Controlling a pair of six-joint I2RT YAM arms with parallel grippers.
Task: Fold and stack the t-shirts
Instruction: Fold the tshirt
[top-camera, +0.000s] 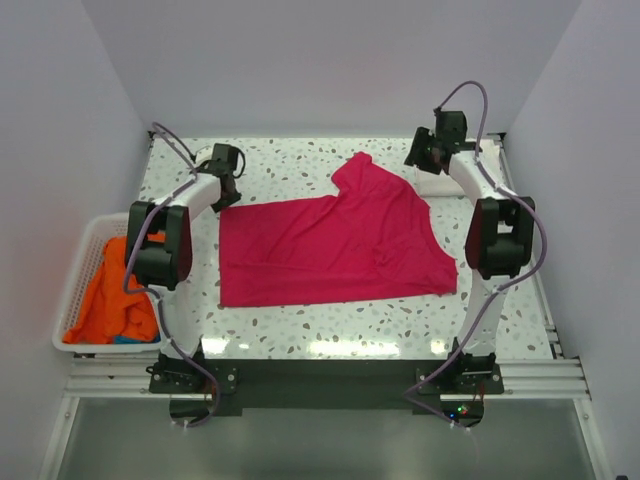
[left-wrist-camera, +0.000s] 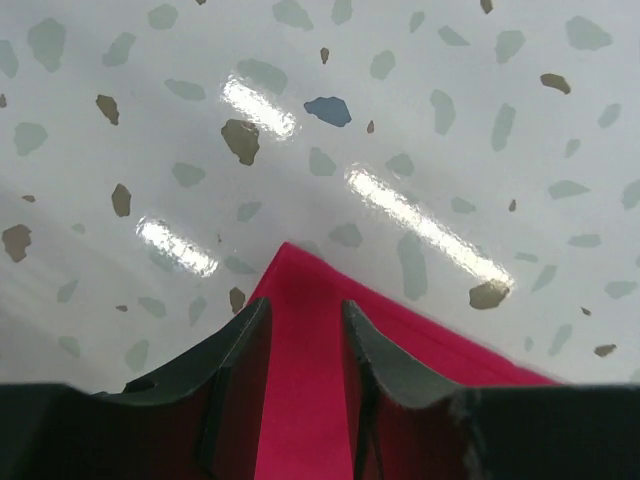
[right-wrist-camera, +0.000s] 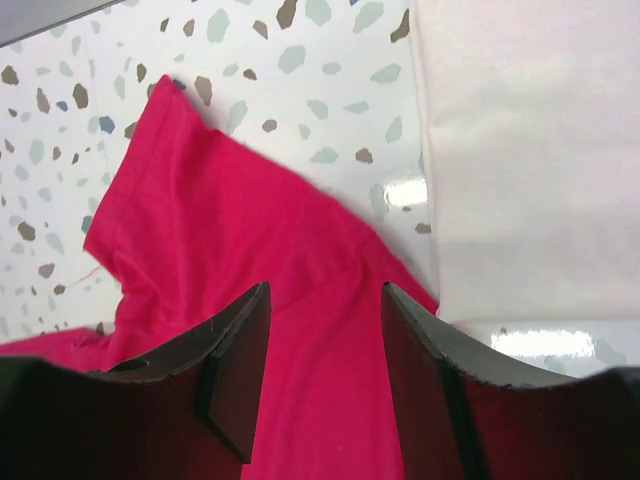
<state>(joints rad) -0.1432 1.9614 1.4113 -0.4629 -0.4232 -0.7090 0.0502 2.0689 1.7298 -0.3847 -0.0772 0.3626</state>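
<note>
A magenta t-shirt (top-camera: 330, 245) lies spread on the speckled tabletop (top-camera: 300, 160), mostly flat. One sleeve is pushed up toward the far side, and some creases are gathered on its right half.

The left gripper (left-wrist-camera: 305, 305) is at the shirt's far-left corner. Its fingers (left-wrist-camera: 235, 360) are spread, and the pointed corner of the cloth lies in the gap between them. They pinch nothing, and whether the tips touch the fabric cannot be told.

The right gripper (right-wrist-camera: 325, 290) sits over the shirt's far-right part, near the raised sleeve. Its fingers (right-wrist-camera: 425, 360) are also spread wide, with pink cloth showing between them and none of it clamped. Just to the right of this gripper a white folded t-shirt (right-wrist-camera: 520, 150) rests on the tabletop, with the magenta cloth reaching right up to its near-left edge.

Off the tabletop's left edge hangs a white slotted basket (top-camera: 78, 275). It holds a rumpled orange t-shirt (top-camera: 115, 300), and a sliver of blue cloth (top-camera: 128, 340) shows under it at the near end.
</note>
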